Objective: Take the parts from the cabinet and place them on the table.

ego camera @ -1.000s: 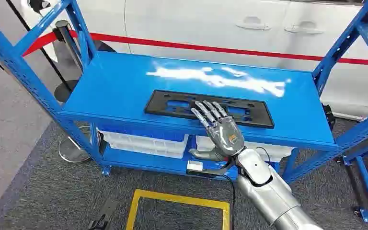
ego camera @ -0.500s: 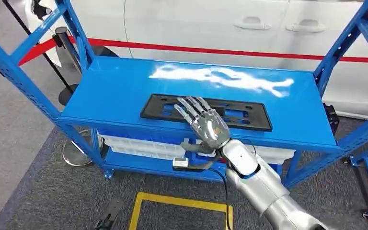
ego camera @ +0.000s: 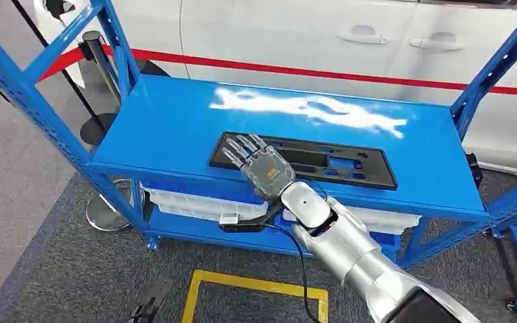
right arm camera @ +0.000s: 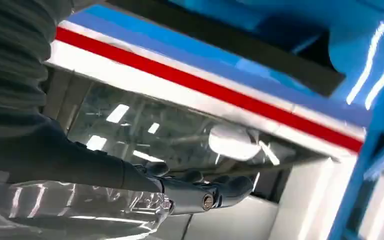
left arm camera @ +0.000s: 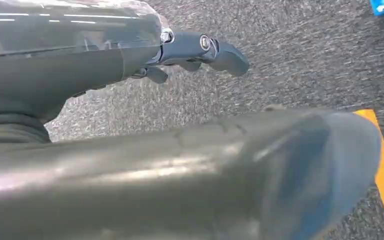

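Note:
A flat black plastic part (ego camera: 323, 161) with several cut-outs lies on the blue cabinet's top shelf (ego camera: 168, 128), near its front edge. My right hand (ego camera: 259, 165) reaches in over the left end of this part, palm down, fingers stretched and apart, holding nothing. The right wrist view shows the same hand (right arm camera: 195, 192) with straight fingers and the white car (right arm camera: 240, 42) beyond it. In the left wrist view my left hand (left arm camera: 195, 47) hangs above grey carpet with its fingers extended and nothing in it.
White bins (ego camera: 195, 202) sit on the lower shelf. Blue uprights (ego camera: 27, 87) frame both ends of the cabinet. A white car (ego camera: 309, 33) stands just behind, with a red barrier belt in front of it. A yellow floor marking (ego camera: 256, 282) and a stanchion base (ego camera: 104, 212) lie on the carpet.
My right hand has slid leftward along the black part, from its middle to its left end. The part has not moved. The view has shifted slightly.

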